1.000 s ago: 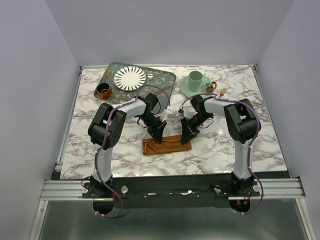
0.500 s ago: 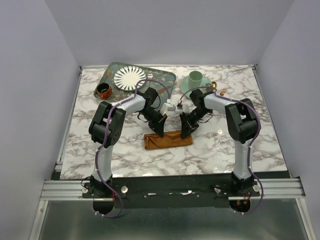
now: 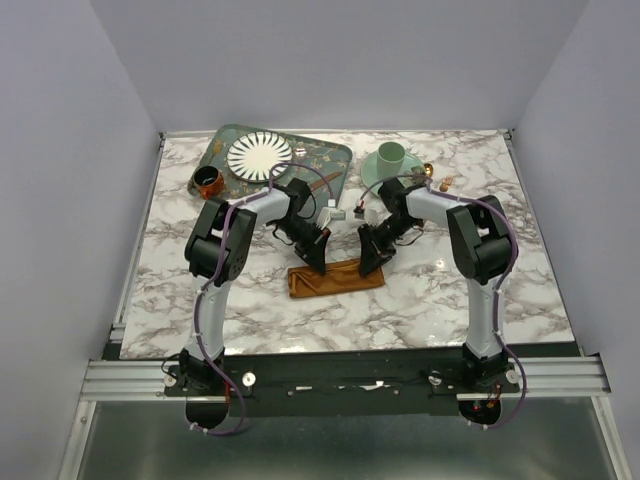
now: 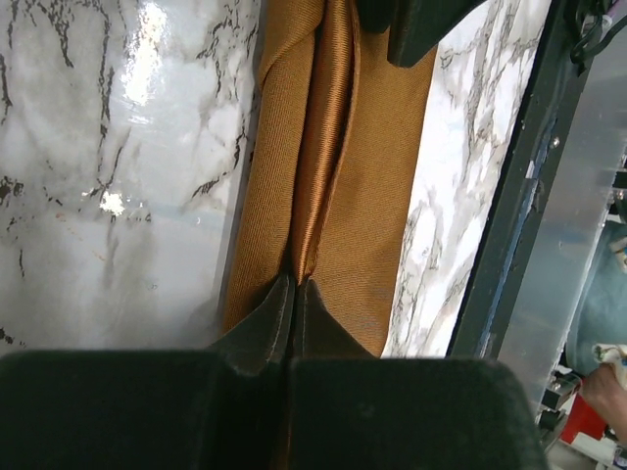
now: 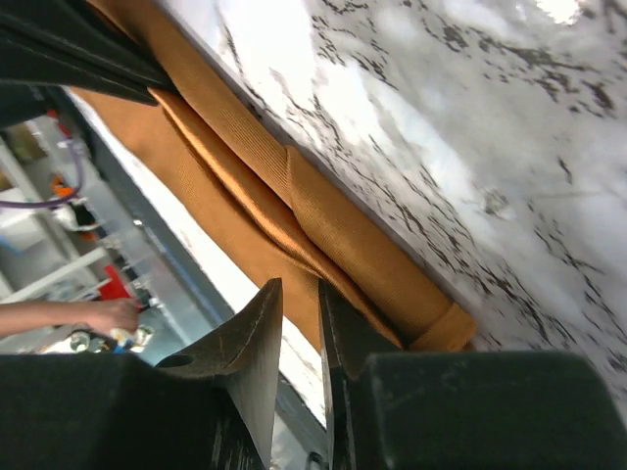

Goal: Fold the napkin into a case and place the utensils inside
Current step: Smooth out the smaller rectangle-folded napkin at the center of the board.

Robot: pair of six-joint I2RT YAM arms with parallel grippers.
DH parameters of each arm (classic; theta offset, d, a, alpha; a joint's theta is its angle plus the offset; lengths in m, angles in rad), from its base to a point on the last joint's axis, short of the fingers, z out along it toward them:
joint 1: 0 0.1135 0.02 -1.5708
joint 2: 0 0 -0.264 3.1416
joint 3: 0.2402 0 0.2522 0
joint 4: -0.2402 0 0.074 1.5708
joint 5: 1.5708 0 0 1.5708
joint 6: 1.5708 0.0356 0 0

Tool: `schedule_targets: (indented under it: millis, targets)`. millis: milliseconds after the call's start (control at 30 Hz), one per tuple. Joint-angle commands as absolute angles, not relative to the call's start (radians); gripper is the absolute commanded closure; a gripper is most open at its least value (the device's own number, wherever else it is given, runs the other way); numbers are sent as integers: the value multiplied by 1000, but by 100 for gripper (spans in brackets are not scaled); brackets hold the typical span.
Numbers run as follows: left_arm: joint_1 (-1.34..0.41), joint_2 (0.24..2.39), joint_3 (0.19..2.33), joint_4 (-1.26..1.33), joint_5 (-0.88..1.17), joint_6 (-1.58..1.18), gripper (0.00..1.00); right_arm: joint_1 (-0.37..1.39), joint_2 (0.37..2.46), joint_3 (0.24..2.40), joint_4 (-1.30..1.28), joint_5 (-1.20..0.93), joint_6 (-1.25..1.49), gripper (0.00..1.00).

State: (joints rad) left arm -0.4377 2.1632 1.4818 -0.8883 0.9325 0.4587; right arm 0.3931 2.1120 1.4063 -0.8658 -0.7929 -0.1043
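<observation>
Rust-orange napkin (image 3: 335,279), folded narrow, dragged back across the bench (image 3: 420,300); left claw (image 4: 294,286) now pinches its ridge, right claw (image 5: 298,290) eases apart (folding looks nearly done).

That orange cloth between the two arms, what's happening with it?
Two robot arms are folding the napkin into a long narrow strip on the marble table. The left end effector is pinched shut on a raised crease at one end; the right end effector sits at the other end, jaws slightly apart. Gold utensils lie beside the green cup, not yet tucked in.
</observation>
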Motion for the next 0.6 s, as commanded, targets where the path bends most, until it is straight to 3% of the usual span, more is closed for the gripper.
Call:
schedule_targets:
  millis: [0, 33, 67, 233, 367, 567]
  targets:
    - [-416, 2169, 1497, -858, 920, 451, 85, 397, 2174, 1393, -807, -768, -52, 71]
    - [-407, 2154, 1494, -842, 923, 437, 73, 399, 2184, 1390, -802, -770, -48, 71]
    - [-396, 2110, 1476, -795, 925, 422, 68, 396, 2189, 1387, -802, -770, -43, 71]
    - [-322, 1944, 1401, -675, 916, 322, 51, 388, 2203, 1370, -799, -775, -38, 74]
    - [-322, 1791, 1310, -664, 908, 345, 50, 387, 2198, 1362, -785, -796, -25, 75]
    - [-397, 1743, 1189, -559, 1123, 166, 52, 387, 2210, 1358, -769, -830, -18, 75]
